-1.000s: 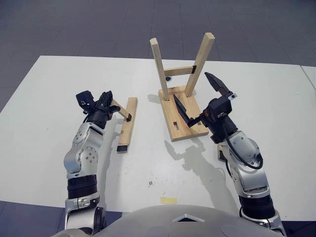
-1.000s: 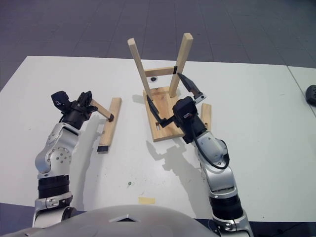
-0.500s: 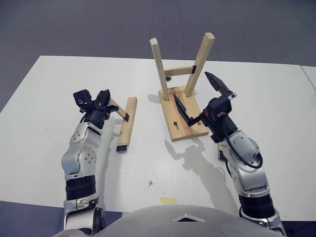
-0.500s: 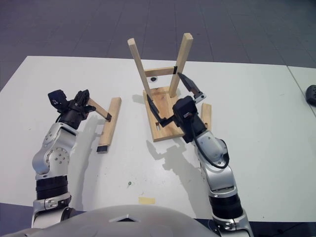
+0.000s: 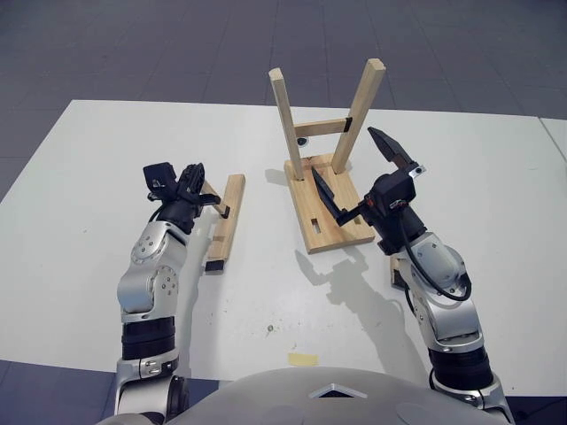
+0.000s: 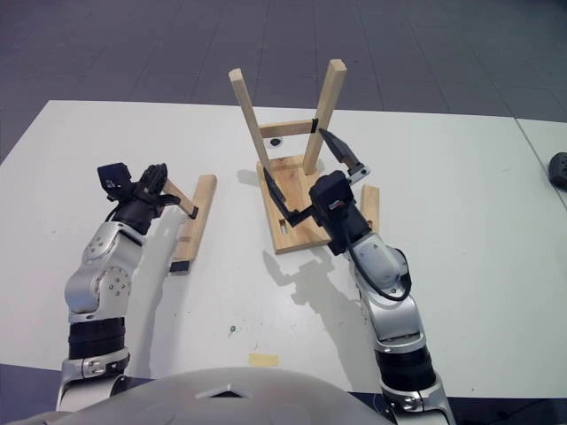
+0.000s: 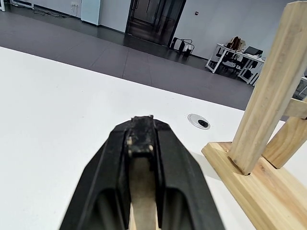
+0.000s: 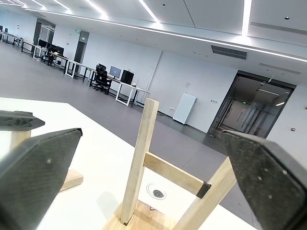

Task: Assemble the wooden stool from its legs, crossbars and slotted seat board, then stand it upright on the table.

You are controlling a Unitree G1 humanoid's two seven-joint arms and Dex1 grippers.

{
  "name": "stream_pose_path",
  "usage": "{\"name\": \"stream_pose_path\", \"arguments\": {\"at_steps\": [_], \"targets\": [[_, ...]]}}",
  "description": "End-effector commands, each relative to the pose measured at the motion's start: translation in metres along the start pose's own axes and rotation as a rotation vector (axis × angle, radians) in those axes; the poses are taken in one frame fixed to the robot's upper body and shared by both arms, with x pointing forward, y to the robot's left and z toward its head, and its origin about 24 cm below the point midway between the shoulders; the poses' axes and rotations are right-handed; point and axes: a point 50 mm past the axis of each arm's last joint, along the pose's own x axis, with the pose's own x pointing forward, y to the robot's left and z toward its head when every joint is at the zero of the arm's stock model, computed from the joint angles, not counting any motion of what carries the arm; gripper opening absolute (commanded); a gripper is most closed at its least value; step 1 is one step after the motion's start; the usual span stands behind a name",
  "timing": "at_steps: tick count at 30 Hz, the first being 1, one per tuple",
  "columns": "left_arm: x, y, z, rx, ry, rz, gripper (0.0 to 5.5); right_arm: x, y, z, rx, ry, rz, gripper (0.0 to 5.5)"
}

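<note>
The slotted seat board [image 5: 323, 223] lies flat on the white table [image 5: 89, 177]. Two legs [image 5: 286, 124] [image 5: 359, 115] stand up from it, joined by a crossbar [image 5: 321, 127]. My right gripper [image 5: 344, 155] hovers just in front of these legs, open wide, its fingers [image 8: 33, 163] far apart. To the left, a loose leg [image 5: 227, 221] lies flat with a second crossbar [image 5: 215, 202] sticking out of its side. My left gripper [image 5: 197, 188] is shut on that crossbar's free end. Another leg [image 6: 369, 208] lies beside the board, partly under my right arm.
A round cable port [image 7: 198, 122] sits in the tabletop behind the seat board. A yellow tape strip [image 5: 302, 359] lies near the front edge. A dark object [image 6: 558, 168] rests on the neighbouring table at far right. Bare tabletop surrounds both arms.
My left gripper swung a little left, then back right, still holding the crossbar; the attached leg shifted slightly. My right arm and the seat board stayed put.
</note>
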Motion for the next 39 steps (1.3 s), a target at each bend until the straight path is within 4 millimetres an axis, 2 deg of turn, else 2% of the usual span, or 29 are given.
{"name": "stream_pose_path", "arguments": {"at_steps": [1, 6, 12, 15, 21, 27, 28, 35, 39], "targets": [[0.003, -0.005, -0.016, 0.095, 0.031, -0.032, 0.43, 0.002, 0.000, -0.001, -0.005, 0.006, 0.009, 5.40], [-0.004, 0.004, -0.034, 0.133, 0.075, -0.033, 0.43, 0.004, 0.000, 0.000, -0.006, 0.002, 0.019, 5.40], [-0.032, 0.017, -0.075, 0.157, 0.252, -0.070, 0.43, 0.003, -0.001, 0.000, -0.008, 0.003, 0.017, 5.40], [-0.034, 0.018, -0.079, 0.139, 0.270, -0.066, 0.43, 0.004, -0.002, 0.001, -0.011, 0.001, 0.013, 5.40], [-0.020, 0.019, -0.058, 0.100, 0.217, -0.047, 0.43, 0.006, -0.002, 0.001, -0.014, -0.004, 0.008, 5.40], [-0.009, 0.013, -0.026, 0.076, 0.105, -0.078, 0.43, 0.007, -0.004, 0.000, -0.021, -0.009, 0.001, 5.40], [-0.008, 0.011, -0.020, 0.059, 0.081, -0.083, 0.72, 0.008, -0.004, 0.000, -0.020, -0.008, -0.002, 5.40], [0.003, -0.003, 0.013, 0.012, -0.022, -0.129, 1.82, 0.009, -0.002, 0.000, -0.013, -0.012, -0.004, 5.40], [0.010, -0.008, 0.040, -0.013, -0.107, -0.138, 2.45, 0.008, -0.001, 0.000, -0.014, -0.010, -0.005, 5.40]]}}
